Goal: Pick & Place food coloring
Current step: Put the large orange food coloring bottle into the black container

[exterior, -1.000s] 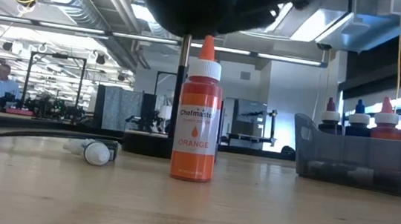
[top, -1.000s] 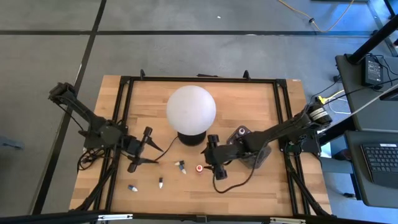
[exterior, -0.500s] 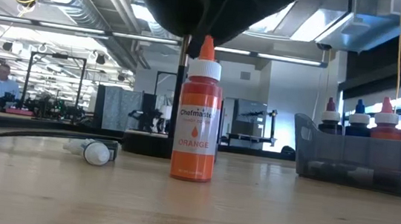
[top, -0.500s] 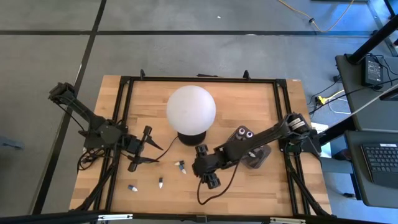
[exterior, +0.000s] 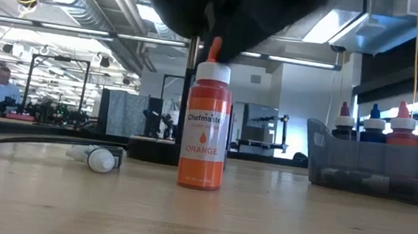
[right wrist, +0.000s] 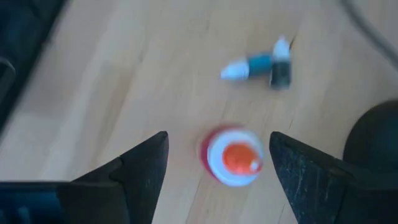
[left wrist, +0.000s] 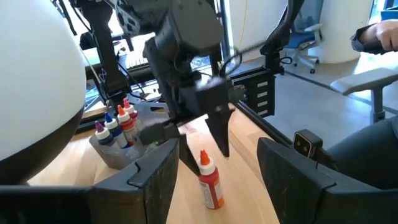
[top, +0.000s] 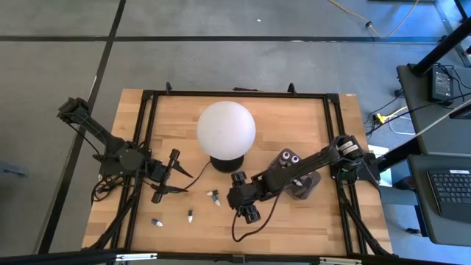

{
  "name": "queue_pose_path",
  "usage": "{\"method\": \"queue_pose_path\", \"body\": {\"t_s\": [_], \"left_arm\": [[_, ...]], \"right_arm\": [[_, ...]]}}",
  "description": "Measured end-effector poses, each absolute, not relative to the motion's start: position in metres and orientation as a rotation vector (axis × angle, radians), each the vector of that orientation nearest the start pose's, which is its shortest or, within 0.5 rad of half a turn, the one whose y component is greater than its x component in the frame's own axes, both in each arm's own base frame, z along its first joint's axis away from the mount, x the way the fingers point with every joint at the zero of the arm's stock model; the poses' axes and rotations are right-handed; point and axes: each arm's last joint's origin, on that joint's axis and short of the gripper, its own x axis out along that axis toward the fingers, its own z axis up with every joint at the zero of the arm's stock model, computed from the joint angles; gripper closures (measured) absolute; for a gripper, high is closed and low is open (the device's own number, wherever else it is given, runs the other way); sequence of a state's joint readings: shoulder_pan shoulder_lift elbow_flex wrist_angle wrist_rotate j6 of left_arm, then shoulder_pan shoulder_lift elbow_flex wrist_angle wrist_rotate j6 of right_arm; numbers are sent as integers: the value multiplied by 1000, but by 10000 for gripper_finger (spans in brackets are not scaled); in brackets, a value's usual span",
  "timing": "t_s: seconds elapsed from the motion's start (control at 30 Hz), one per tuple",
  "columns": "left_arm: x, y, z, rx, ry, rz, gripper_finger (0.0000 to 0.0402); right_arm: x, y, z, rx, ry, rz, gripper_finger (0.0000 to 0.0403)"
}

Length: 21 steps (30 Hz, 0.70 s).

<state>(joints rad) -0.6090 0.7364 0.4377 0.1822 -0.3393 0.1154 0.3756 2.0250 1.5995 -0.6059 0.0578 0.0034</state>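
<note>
An orange food coloring bottle stands upright on its base on the table; it also shows in the left wrist view and from above in the right wrist view. My right gripper hangs open just over it, pointing down, with one finger on either side of the cap and no touch. In the high view my right gripper hides the bottle. My left gripper is open and empty at the table's left.
Four small bottles lie on the wood left of the orange one. A dark translucent tray holding several upright bottles stands at the right. The white globe lamp stands behind, its cord trailing left.
My right gripper has gone from beside the tray toward the table's left and near edge, over the orange bottle, and has come down so that its fingers now cover part of the bottle's tip. The bottle has stayed upright in place.
</note>
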Motion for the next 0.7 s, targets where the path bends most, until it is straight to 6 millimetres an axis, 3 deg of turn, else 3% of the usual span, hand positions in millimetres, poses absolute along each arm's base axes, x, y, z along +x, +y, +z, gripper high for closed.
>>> {"method": "queue_pose_path", "body": {"t_s": [0.3,0.7], "left_arm": [[145,-90,255,170,90,-275,183],[145,-90,255,172,91,-276,183]], "right_arm": [[404,155,208,-205,1023,273,135],[404,153,208,-210,1023,274,267]]}}
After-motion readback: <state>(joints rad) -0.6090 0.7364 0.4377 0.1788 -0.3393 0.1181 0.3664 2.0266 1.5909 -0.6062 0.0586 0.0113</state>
